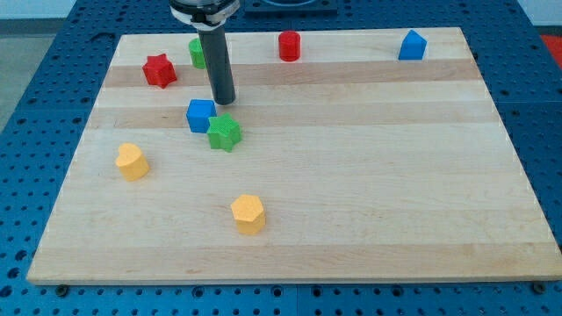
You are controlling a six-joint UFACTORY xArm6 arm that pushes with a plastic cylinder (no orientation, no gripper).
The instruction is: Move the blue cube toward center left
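The blue cube (200, 115) is showing as a small, solid-coloured block with a lighter top face and darker side faces, sitting flat on the wooden board (351, 175) in the board's left half, a little above mid-height. Its lower right corner is touching, or all but touching, the green star-shaped block (224, 132); the gap is too fine to judge. The cube is sitting roughly square to the board's edges, one face turned toward the view's bottom, and being a cube it is showing no long axis. My tip (225, 100) is resting on the board just above and to the right of the blue cube, close to its upper right corner but apparently not pressing it. There is no pincer on this rod, so nothing is being grasped. A red star-shaped block (160, 70) is lying toward the upper left, and a green block (198, 53) is standing partly hidden behind the rod. A red cylinder (290, 46) is sitting near the top edge, a second blue block (412, 45) near the top right corner. A yellow block (132, 161) is lying at the left, and another yellow block (248, 213) lower down.
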